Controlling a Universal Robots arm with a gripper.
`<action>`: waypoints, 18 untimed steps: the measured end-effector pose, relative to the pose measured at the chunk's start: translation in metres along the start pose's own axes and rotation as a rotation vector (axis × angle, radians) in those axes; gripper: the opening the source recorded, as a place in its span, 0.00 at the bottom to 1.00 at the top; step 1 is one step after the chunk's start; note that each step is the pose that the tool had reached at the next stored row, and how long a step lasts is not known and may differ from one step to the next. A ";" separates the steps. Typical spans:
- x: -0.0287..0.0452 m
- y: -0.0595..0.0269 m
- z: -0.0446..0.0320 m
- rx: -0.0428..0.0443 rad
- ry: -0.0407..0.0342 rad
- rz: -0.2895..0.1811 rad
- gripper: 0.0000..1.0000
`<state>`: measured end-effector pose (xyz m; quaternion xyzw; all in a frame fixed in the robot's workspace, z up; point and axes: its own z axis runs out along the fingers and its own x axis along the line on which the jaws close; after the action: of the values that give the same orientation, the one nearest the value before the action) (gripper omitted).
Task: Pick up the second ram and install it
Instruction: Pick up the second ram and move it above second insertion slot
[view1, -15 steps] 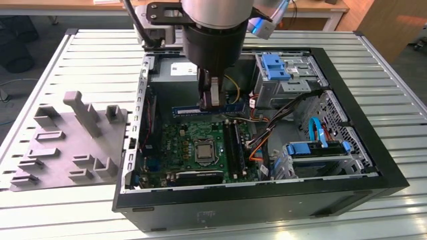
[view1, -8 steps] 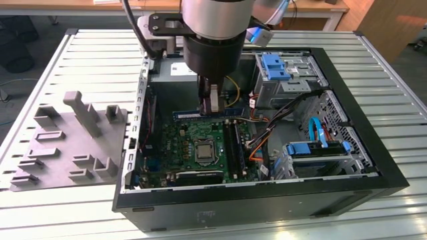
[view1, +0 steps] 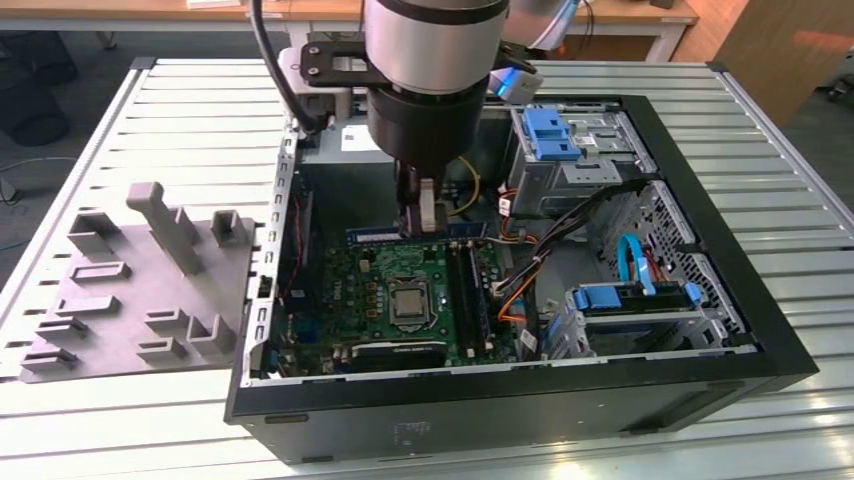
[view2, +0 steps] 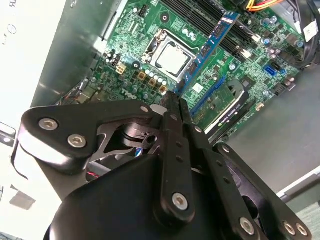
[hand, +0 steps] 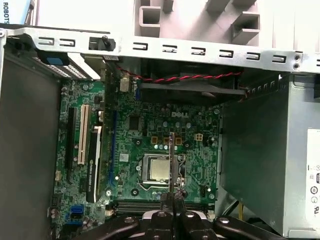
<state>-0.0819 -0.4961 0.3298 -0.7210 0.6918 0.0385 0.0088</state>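
One arm, one gripper (view1: 422, 222), one ram stick (view2: 207, 49) in play. In the second wrist view the two fingers (view2: 172, 145) are pinched on the middle of the stick, which reaches out past the tips. In the first wrist view it is edge-on, a thin line over the single processor socket (view1: 404, 300).

At the centre of the exterior view the gripper hangs inside the one open tower case (view1: 534, 385), over the far edge of the motherboard (view1: 360, 290). I cannot tell whether the stick touches the board.

The dark memory slots (view1: 467, 285) run just beside the socket, toward the exterior view's right. A bundle of cables (view1: 534, 265) crowds that side, with two blue drive latches (view1: 550, 132) (view1: 617, 297) beyond.

The power supply (hand: 265, 160) walls in one edge of the board; above, the case stands open. One grey fixture tray (view1: 134, 290) lies on the slatted table (view1: 174, 110) at the exterior view's left.
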 end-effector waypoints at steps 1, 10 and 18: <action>-0.0007 0.0000 0.0008 0.0001 -0.0001 0.000 0.13; -0.0008 0.0000 0.0142 0.0002 -0.0001 0.001 0.13; -0.0007 -0.0001 0.0179 0.0002 -0.0002 0.001 0.13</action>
<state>-0.0825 -0.4942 0.3120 -0.7207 0.6921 0.0385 0.0090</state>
